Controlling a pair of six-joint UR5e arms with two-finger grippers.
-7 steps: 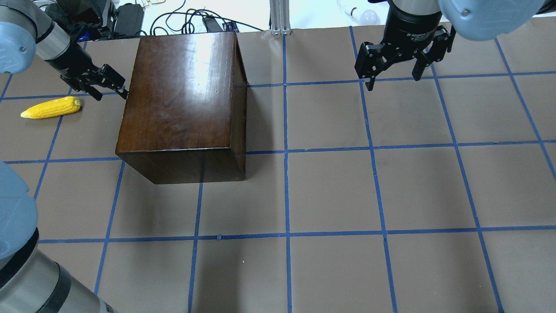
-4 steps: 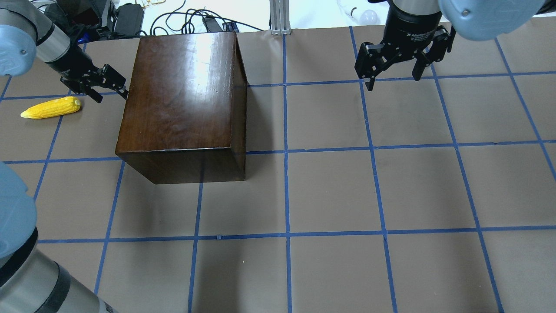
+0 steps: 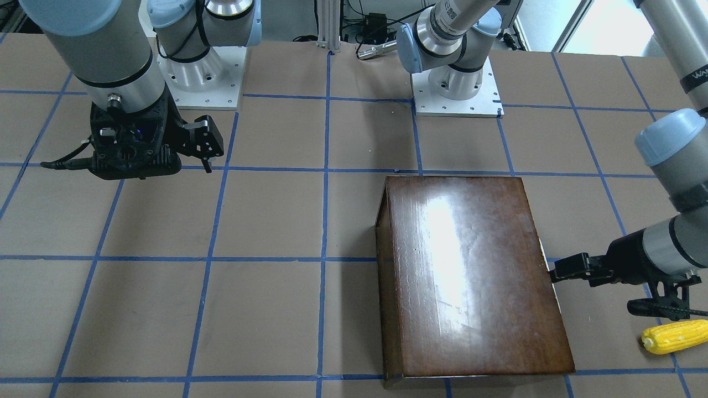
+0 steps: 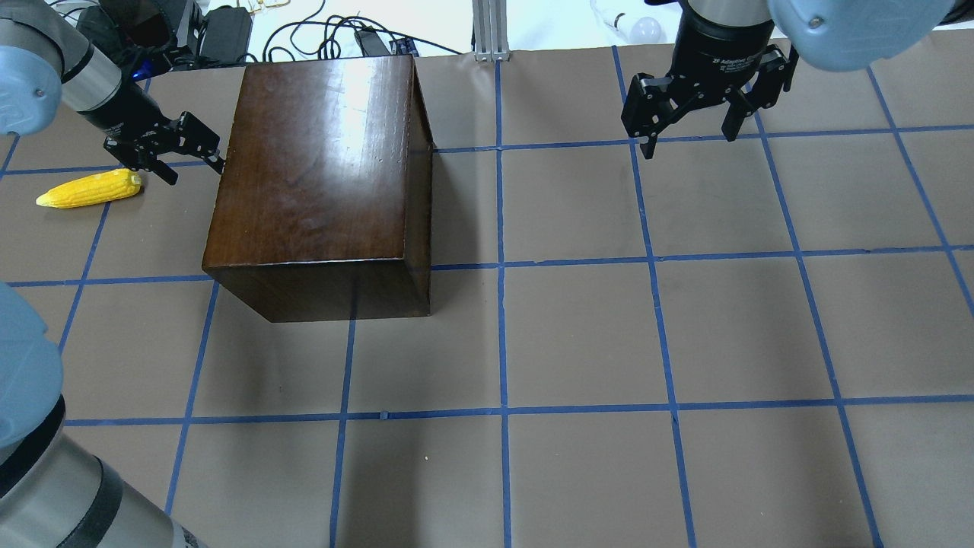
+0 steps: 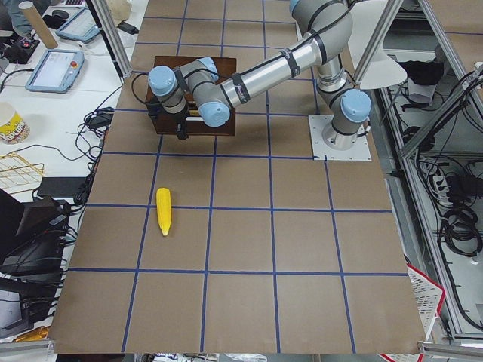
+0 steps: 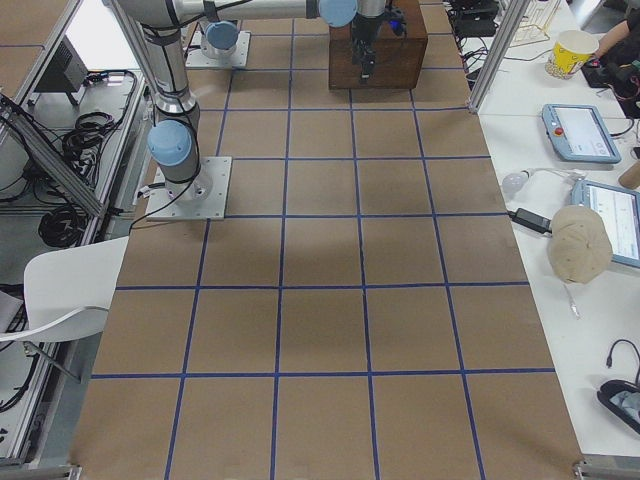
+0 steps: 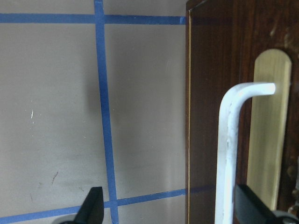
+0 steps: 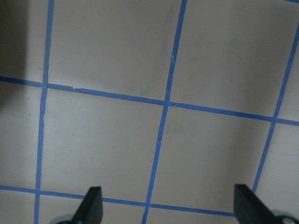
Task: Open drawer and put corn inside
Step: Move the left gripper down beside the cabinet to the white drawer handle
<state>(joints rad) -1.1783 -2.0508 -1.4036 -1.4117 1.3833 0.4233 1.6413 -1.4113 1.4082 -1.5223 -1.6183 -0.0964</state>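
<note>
The dark-brown cabinet (image 4: 319, 175) stands at the far left of the table. Its drawer (image 7: 210, 93) is shut; the left wrist view shows the dark front panel with a white bent handle (image 7: 228, 149) over a pale slot. My left gripper (image 4: 195, 169) is open at that face, and the handle lies between its jaws, close to one finger (image 7: 247, 207). The yellow corn (image 4: 90, 189) lies on the table just left of that gripper, and also shows in the front view (image 3: 675, 336). My right gripper (image 4: 689, 144) is open and empty, above the far right of the table.
The table (image 4: 578, 335) is brown paper with a blue tape grid. Cables and power bricks (image 4: 228, 30) lie beyond the far edge behind the cabinet. An aluminium post (image 4: 491, 30) stands at the far middle.
My left gripper has turned slightly at the cabinet's left face. The corn, cabinet and right arm have not moved.
</note>
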